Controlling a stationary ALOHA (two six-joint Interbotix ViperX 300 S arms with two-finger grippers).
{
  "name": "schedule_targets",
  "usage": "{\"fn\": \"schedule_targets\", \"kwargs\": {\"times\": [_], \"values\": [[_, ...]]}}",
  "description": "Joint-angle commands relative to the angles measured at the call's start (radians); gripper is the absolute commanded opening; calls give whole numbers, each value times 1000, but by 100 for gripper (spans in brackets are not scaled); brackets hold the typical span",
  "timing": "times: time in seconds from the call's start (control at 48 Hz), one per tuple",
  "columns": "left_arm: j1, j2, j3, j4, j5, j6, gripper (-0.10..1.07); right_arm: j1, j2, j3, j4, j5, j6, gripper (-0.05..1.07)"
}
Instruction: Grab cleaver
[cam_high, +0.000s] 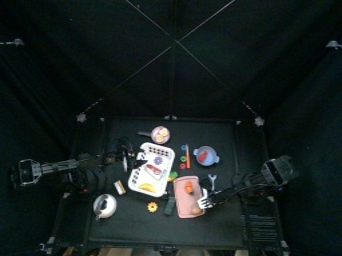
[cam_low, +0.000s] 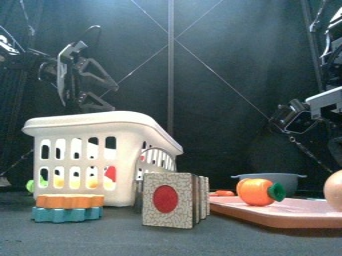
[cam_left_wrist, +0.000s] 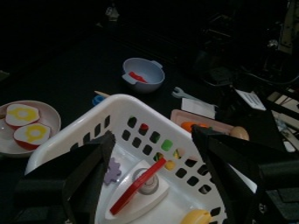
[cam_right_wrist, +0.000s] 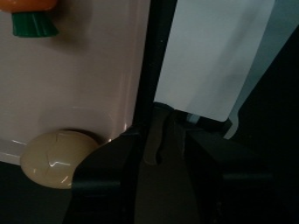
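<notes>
Nearest the front camera stands a small block with a red disc on its face, just ahead of the white laundry basket, and a stack of flat orange and teal toy pieces lies at the basket's foot. To the right, a pink cutting board carries an orange toy carrot and a cream ball. From above, the basket sits mid-table with the pink board beside it toward the right arm, a plate of fried eggs farther back, a blue bowl to the right, and a silver pot lid at the front left. The left gripper hovers over the basket with its jaws spread wide, holding nothing; a white toy iron with a red handle lies inside the basket. The right gripper is down at the board's edge, beside the cream ball, its jaws drawn close together around the dark handle end of the cleaver, whose broad white blade lies flat just off the board. In the top view that blade shows white at the board's right edge, at the right arm's tip.
</notes>
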Motion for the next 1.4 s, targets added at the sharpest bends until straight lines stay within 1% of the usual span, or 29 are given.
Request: {"fn": "schedule_targets", "kwargs": {"times": [0.0,0.271,0.396,0.562,0.646,0.75,0.938,1.062,1.188,1.375], "values": [[3,-2,-14,0,-3,2,102,-2,-8,-6,3,-2,2,73],[3,-2,-14,0,-3,2,102,-3,8,-6,3,-3,2,71],[2,-2,-12,-2,-5,2,102,-6,11,-6,0,2,0,66],[3,-2,-11,-2,-3,2,102,-15,-8,-6,-3,2,-2,58],[3,-2,-11,0,-3,2,102,-15,-37,-9,-5,3,-3,56],[2,-2,-11,-2,-3,2,102,-17,-80,-9,-5,25,-2,56],[0,-2,-11,0,-3,2,102,-18,-161,-6,-3,129,9,56],[0,-2,-9,-2,-3,2,102,-20,-198,-6,-5,167,11,56],[0,-2,-11,-2,-5,2,102,-20,-218,-3,-9,179,11,56],[0,-2,-9,-2,-5,2,102,-20,-216,2,-20,170,9,56]]}}
